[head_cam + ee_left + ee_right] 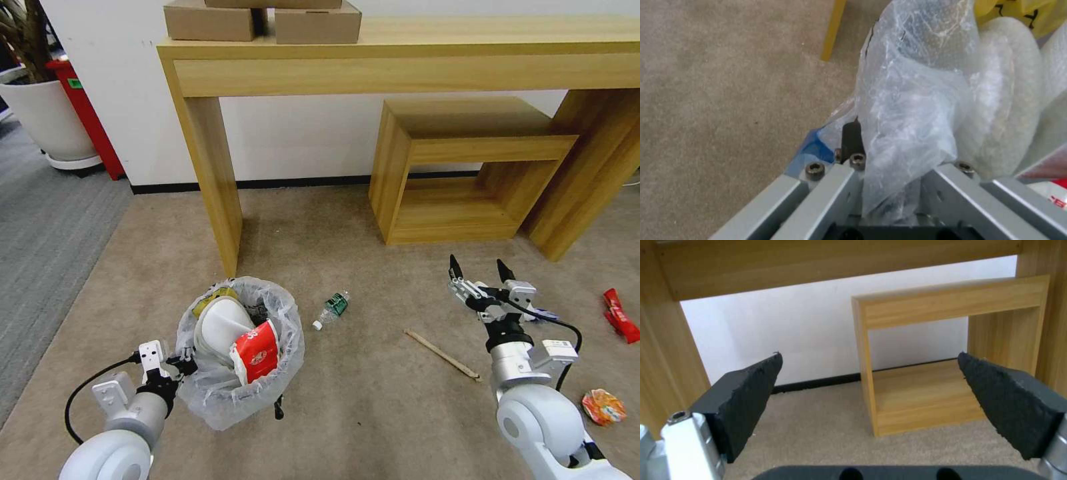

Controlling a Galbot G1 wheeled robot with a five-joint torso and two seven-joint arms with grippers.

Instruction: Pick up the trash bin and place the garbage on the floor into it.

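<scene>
Here the left gripper [179, 363] clamps the rim of the small round bag-lined trash bin [237, 393] on the beige carpet floor [373, 400], while the right gripper [477, 270] hovers wide open near the wooden stick.

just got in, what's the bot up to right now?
Litter pickup on the tan carpet. The left gripper is shut on the trash bin at its rim, bag plastic bunched between the fingers; cups and wrappers are already inside. The right gripper is open and empty, held above the floor. Still lying loose: a bottle, a wooden stick, a red wrapper and an orange wrapper.
</scene>
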